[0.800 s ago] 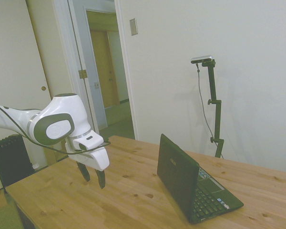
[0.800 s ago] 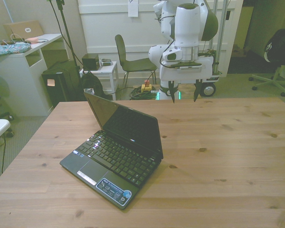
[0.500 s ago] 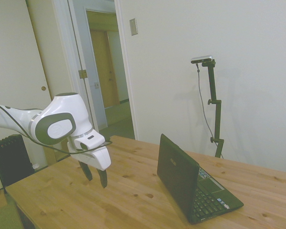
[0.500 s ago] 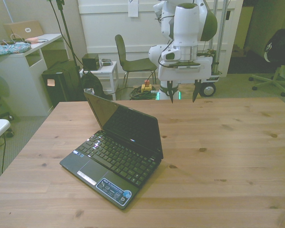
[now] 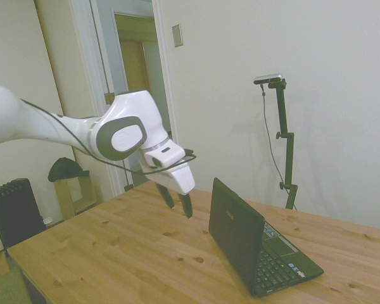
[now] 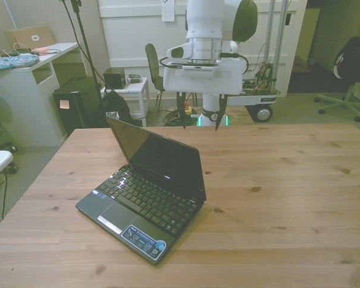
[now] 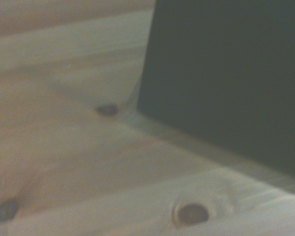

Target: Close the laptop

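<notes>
Black and glossy, the laptop [image 5: 253, 244] sits open on the wooden table [image 6: 288, 198], toward the front view's left and nearer that view's near edge than the far one, its base turned at an angle to the table's edges. Screen stands roughly upright, tipped slightly back, keyboard lit at a few keys — so the lid is not yet down. The lid's dark outer face with its small silvery logo shows in the side view, facing the arm; that's prob. why the approach comes from behind the screen: a push on the lid's back near its top edge would fold it onto the keys.

The gripper [image 6: 200, 112] hangs above the table's far edge, behind and above the lid, apart from it, not touching anything. Its two fingers point downward with a clear gap between them, nothing held. In the wrist view a blurred dark slab, prob. the lid [image 7: 226, 83], fills one side w/ knotty pine beside it, which suggests the wrist is aimed at the screen's back.

Count — one laptop, one arm, two fingers. Beyond the table: one dark chair [image 6: 162, 75], a white desk [image 6: 30, 90] w/ clutter on top, an office chair [image 6: 348, 78] partly in view.
</notes>
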`<state>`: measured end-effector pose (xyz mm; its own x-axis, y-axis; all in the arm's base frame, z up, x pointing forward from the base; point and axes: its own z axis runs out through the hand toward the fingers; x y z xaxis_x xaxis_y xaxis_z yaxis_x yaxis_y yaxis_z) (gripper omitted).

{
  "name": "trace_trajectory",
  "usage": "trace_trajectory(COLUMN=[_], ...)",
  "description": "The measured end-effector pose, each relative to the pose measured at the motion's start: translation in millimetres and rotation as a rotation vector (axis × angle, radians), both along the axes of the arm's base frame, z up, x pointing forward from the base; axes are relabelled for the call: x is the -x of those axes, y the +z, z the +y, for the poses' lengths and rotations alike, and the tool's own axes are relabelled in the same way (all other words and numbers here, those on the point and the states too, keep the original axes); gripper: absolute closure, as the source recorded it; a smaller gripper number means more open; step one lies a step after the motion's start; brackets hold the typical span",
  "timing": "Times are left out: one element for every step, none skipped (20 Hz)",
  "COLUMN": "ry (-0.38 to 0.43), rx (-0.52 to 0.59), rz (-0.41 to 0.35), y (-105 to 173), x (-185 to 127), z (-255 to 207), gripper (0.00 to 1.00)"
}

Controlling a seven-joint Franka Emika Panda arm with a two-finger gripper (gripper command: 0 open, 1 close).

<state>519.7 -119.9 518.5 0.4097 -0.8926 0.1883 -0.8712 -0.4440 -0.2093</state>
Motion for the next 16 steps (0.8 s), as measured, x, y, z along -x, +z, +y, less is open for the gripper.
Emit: trace_trajectory(ry=[-0.035, -0.073, -0.116, -0.156, -0.189, -0.218, -0.241, -0.258, -0.273, -0.287, -0.301, -0.315, -0.327, -0.338, -0.348, -0.356], rx=[-0.006, -0.012, -0.018, -0.024, -0.031, -0.037, -0.041, -0.044, -0.047, -0.05, -0.056, -0.063, -0.066, -0.07, -0.074, -0.075], rz=[-0.009, -0.017, -0.025, -0.03, -0.031, -0.029, -0.025, -0.017, -0.005, 0.006, 0.018, 0.027, 0.032, 0.034, 0.035, 0.032], y=[5.7, 10.6, 14.5, 17.5, 19.5, 20.3, 20.6, 20.1, 19.7, 19.4, 19.0, 19.6, 20.5, 22.2, 23.7, 24.9], x=[-6.5, -11.3, -14.8, -17.0, -18.3, -18.9, -19.1, -19.1, -18.4, -17.8, -16.9, -16.3, -15.4, -15.3, -15.0, -15.3], z=[-6.2, -11.2, -15.7, -20.8, -27.0, -34.1, -41.9, -49.4, -56.8, -64.3, -70.8, -77.4, -84.1, -89.8, -95.0, -99.6], gripper=[0.0, 0.0, 0.0, 0.0, 0.0, 0.0, 0.0, 1.0, 1.0, 1.0, 1.0, 1.0, 1.0, 1.0, 1.0, 1.0])
